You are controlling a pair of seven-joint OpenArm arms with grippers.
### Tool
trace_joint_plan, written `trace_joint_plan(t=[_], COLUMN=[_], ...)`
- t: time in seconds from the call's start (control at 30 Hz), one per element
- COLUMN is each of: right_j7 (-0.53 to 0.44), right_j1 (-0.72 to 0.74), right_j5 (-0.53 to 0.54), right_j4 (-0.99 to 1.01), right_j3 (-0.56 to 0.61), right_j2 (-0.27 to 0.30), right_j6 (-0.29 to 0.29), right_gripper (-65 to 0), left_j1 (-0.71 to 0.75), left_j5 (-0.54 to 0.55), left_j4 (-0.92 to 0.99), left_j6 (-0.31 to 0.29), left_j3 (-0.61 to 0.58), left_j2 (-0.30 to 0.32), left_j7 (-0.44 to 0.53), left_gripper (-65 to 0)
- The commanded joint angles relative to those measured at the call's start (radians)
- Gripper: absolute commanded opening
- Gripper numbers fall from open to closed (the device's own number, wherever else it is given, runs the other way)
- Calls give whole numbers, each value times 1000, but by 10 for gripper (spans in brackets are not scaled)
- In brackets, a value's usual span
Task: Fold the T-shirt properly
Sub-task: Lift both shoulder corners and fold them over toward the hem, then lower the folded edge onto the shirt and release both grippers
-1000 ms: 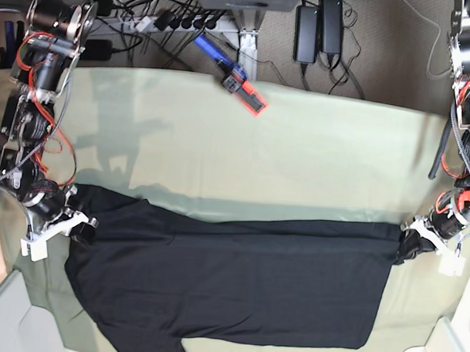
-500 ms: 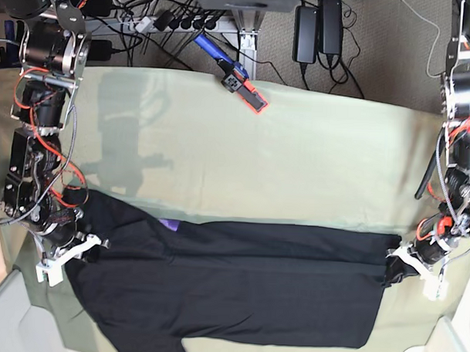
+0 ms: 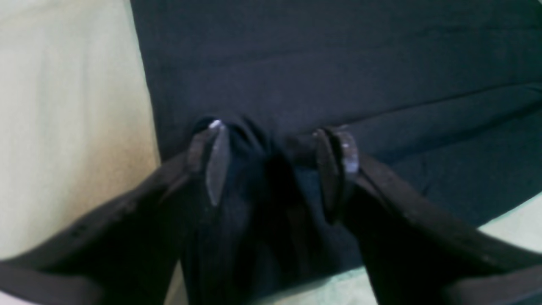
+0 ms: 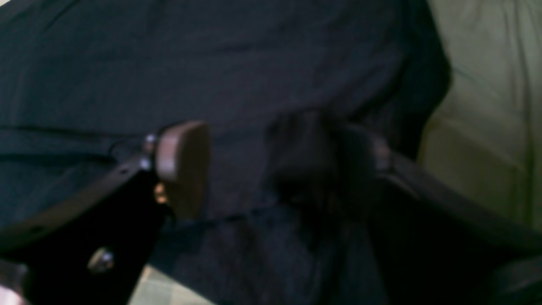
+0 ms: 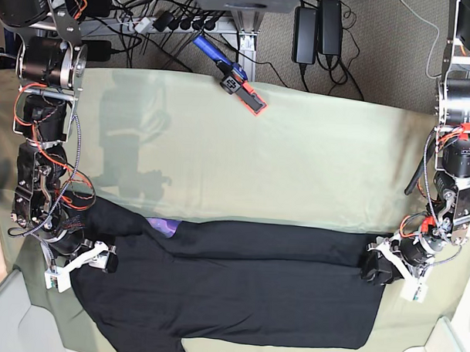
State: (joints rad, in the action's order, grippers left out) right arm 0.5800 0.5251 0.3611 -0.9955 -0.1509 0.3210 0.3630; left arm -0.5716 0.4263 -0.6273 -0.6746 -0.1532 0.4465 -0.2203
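You've got the black T-shirt (image 5: 231,288) spread along the bottom of the frame on the pale green cloth (image 5: 297,155), left gripper (image 3: 279,146) at its upper-right corner and right gripper (image 4: 271,165) over its upper-left part, both with jaws apart, fabric bunched between them

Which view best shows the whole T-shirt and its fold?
The base view: the T-shirt lies full-length on the green cloth, top edge folded over, one sleeve visible. The left wrist view shows only dark fabric between open jaws; the right wrist view shows a blurred patch near a cloth edge.
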Motion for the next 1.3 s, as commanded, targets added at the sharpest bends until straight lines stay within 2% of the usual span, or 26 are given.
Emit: trace_joint_plan(t=[0.0,0.13,0.2,0.27,0.4,0.5,0.6,0.8,1.03,1.27], right_j7=[-2,117,193,225,233,233,228,167,150,150], right_j1=[33,31,26,21,-6,-45,-104,-185,-178,-154], right_j5=[9,9,15,30,92,109,139,161,182,190], right_j4=[-17,-34,-42,-43,-42,-40,-40,-40,-40,-40], right_j3=[-5,-64,-136,-224,-348,-365,-365,-365,-365,-364], right_j2=[15,18,26,37,79,103,103,55,-2,-36], right_j6=[61,61,60,61,61,61,61,61,61,64], right_gripper=[-201,-201,-201,-201,-201,-201,-201,-202,-202,-203], left_j1=[-32,-28,-22,-11,11,34,62,82,82,82], left_j5=[26,113,176,227,293,311,326,325,331,401], left_j4=[-13,-15,-15,-15,-15,-15,-15,-15,-15,-15], left_j6=[15,7,-11,-23,-23,-23,-23,-23,-23,-23], left_j3=[3,33,72,120,169,169,169,169,169,169], left_j2=[19,42,63,89,130,139,135,133,133,132], left_j7=[1,-92,-137,-163,-196,-201,-203,-203,-204,-242], left_gripper=[-284,-283,-283,-283,-283,-283,-283,-283,-283,-283])
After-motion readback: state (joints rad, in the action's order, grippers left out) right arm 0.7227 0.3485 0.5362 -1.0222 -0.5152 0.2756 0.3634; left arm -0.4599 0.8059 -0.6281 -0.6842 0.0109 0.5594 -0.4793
